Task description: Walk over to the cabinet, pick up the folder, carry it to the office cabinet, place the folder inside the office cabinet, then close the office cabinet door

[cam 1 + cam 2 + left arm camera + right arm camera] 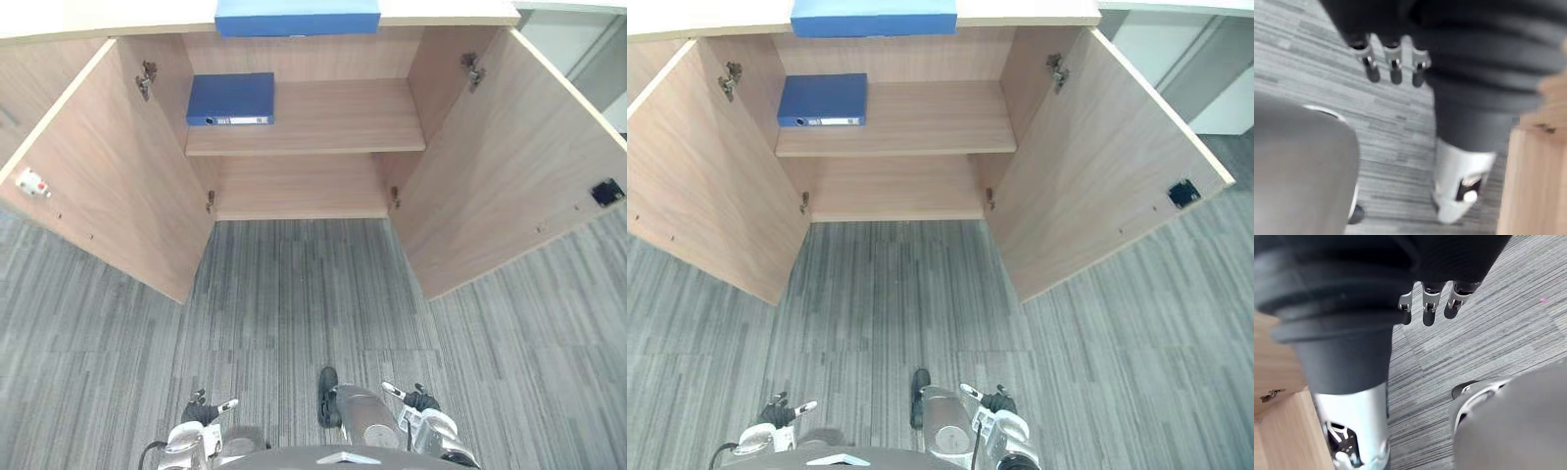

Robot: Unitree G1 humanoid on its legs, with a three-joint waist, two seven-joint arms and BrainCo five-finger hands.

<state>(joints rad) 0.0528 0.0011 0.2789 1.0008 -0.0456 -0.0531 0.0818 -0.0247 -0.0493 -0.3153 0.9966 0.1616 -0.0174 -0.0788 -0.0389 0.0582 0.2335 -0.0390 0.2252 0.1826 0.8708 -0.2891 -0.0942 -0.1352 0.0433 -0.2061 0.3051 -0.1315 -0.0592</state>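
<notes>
Looking like door-closing time: folder (230,98) lies on the shelf (338,117), left robot hand (1395,68) and right robot hand (1428,308) hang loose and empty, so next is probably reaching for an open door (509,166).

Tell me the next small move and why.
Probably step closer and raise the left hand toward the left wooden door: the dark blue folder already lies on the wooden cabinet's shelf, both doors stand wide, and the right hand hangs empty too.

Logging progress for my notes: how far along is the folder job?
Seemingly done: a blue folder lies on the cabinet's upper shelf. In hand: nothing; the left hand and right hand hang open. Left: the left door and right door stand open, so closing remains.
</notes>
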